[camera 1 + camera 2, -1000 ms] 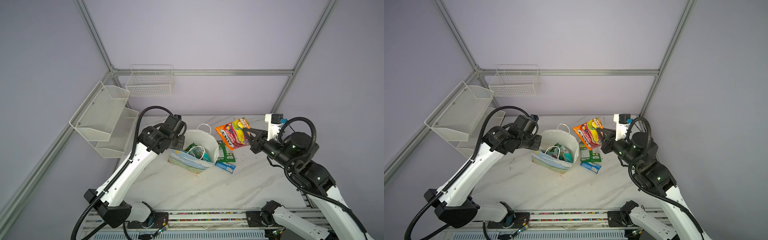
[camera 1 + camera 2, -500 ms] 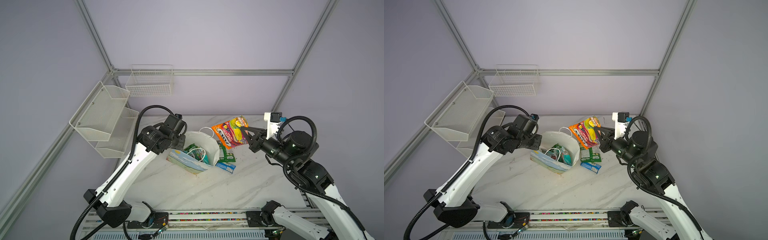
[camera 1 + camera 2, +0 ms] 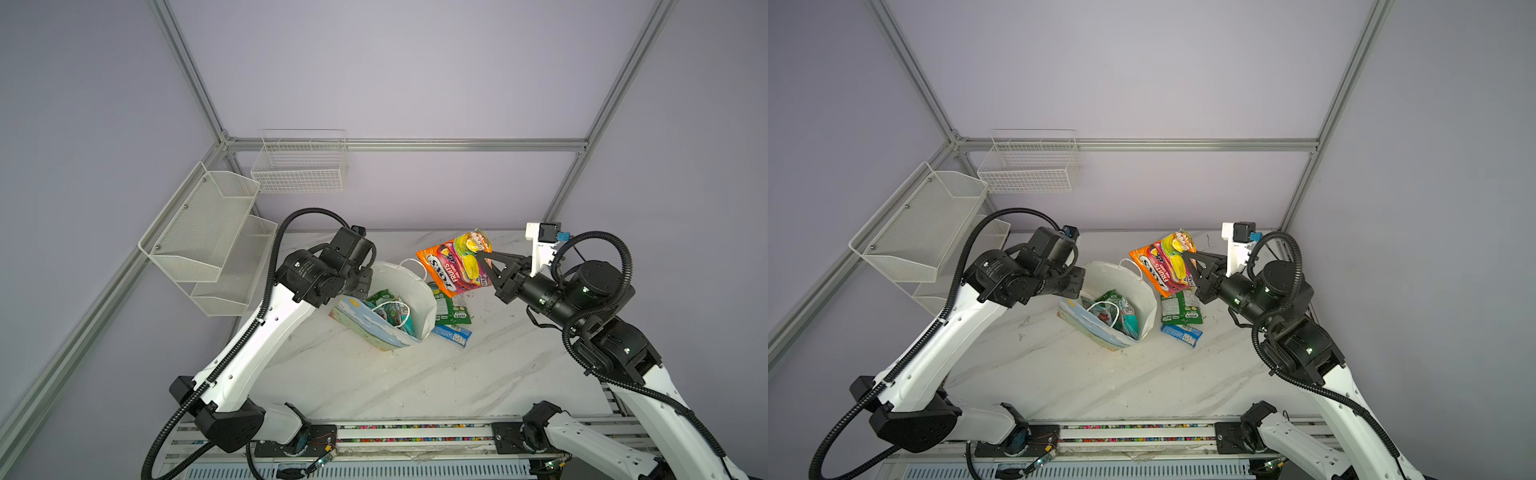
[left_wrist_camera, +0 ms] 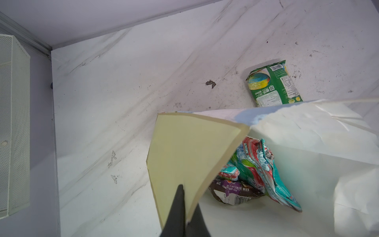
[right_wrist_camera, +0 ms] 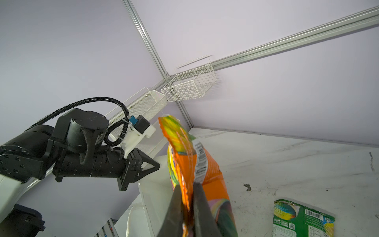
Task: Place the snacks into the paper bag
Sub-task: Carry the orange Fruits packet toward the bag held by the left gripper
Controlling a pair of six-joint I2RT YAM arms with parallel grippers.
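The white paper bag (image 3: pixel 419 299) (image 3: pixel 1144 291) stands tilted with its mouth wide. My left gripper (image 3: pixel 365 282) (image 4: pixel 185 197) is shut on its pale side panel (image 4: pixel 190 147) at the rim. Inside lie teal snacks (image 4: pixel 264 164) (image 3: pixel 395 311) and a dark wrapper (image 4: pixel 231 190). My right gripper (image 3: pixel 482 257) (image 3: pixel 1187 257) (image 5: pixel 187 188) is shut on the orange FOX'S bag (image 3: pixel 455 264) (image 3: pixel 1165 264) (image 5: pixel 205 170), which hangs in the air just right of the bag's mouth. A green bag (image 3: pixel 453 309) (image 5: pixel 301 219) and a small blue packet (image 3: pixel 451 334) (image 3: pixel 1181 334) lie on the table beside the bag.
A white wire basket (image 3: pixel 299 166) hangs on the back wall. Two white mesh shelves (image 3: pixel 208 232) are fixed to the left wall. The left arm's wrist (image 5: pixel 82 156) is close to the paper bag's left rim. The marble tabletop (image 3: pixel 415 386) reaches to the front rail.
My right gripper has carried the orange bag leftward, nearer the paper bag's mouth. The left gripper and the paper bag have moved only a little.
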